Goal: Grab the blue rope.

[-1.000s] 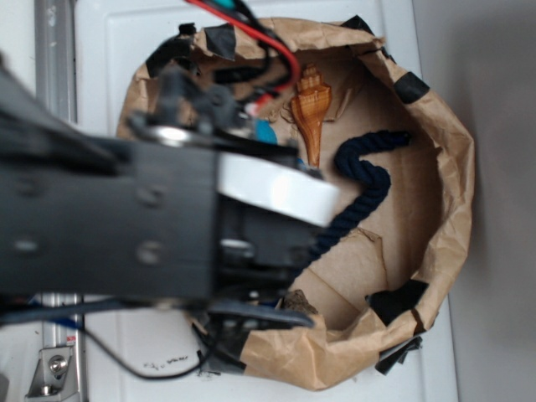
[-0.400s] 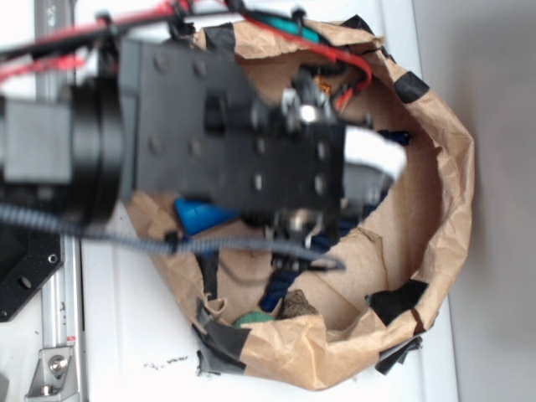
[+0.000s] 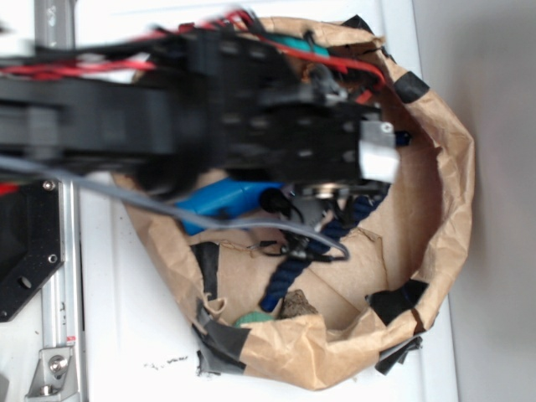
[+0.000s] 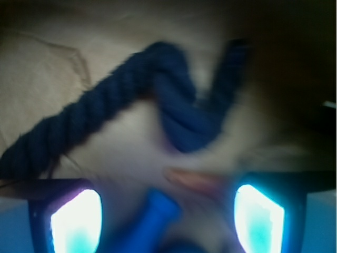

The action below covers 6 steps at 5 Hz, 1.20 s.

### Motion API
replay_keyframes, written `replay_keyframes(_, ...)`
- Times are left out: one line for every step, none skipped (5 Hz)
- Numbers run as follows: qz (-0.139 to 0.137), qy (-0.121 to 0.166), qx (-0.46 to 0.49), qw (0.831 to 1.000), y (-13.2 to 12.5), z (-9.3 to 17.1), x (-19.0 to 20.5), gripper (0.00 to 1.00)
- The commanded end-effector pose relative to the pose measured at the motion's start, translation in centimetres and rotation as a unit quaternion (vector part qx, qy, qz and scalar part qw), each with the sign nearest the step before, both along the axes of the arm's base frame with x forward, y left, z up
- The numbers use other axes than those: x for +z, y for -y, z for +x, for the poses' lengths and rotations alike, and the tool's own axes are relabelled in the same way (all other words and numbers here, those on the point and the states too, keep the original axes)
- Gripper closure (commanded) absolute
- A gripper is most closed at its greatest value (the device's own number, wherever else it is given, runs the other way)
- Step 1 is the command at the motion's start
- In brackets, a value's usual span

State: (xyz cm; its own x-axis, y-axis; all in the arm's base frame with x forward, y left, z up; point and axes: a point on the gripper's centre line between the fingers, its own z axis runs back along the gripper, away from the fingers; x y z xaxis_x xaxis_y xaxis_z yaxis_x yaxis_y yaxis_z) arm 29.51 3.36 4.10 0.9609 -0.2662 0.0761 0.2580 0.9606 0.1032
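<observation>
Above the blue rope in the paper-lined basket, your arm has swung across since a second ago, fingers spread open, blue bottle beside them, so descend next.

I see the rope as a thick, dark navy, twisted-strand cord, lying loose in a zigzag across the upper half of the wrist frame. In the exterior frame only parts show: one stretch runs toward lower centre, most of it hidden.
</observation>
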Motion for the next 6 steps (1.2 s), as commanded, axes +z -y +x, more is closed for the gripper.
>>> replay_keyframes(0.028, -0.008, -0.011, 1.0, 1.6, 3.1, -1.7, 1.0)
replay_keyframes(0.023, 0.004, 0.018, 1.0, 0.7, 3.1, 0.4, 1.0)
replay_keyframes(0.024, 0.042, 0.05, 0.998, -0.1, 3.8, 4.6, 1.0)
replay_keyframes(0.028, 0.063, 0.061, 0.996, -0.4, 4.0, 7.0, 1.0)
replay_keyframes(0.023, 0.077, 0.068, 0.994, 0.0, 3.3, 9.0, 1.0)
replay_keyframes(0.01, 0.094, 0.068, 0.993, 0.9, 1.9, 11.1, 1.0)
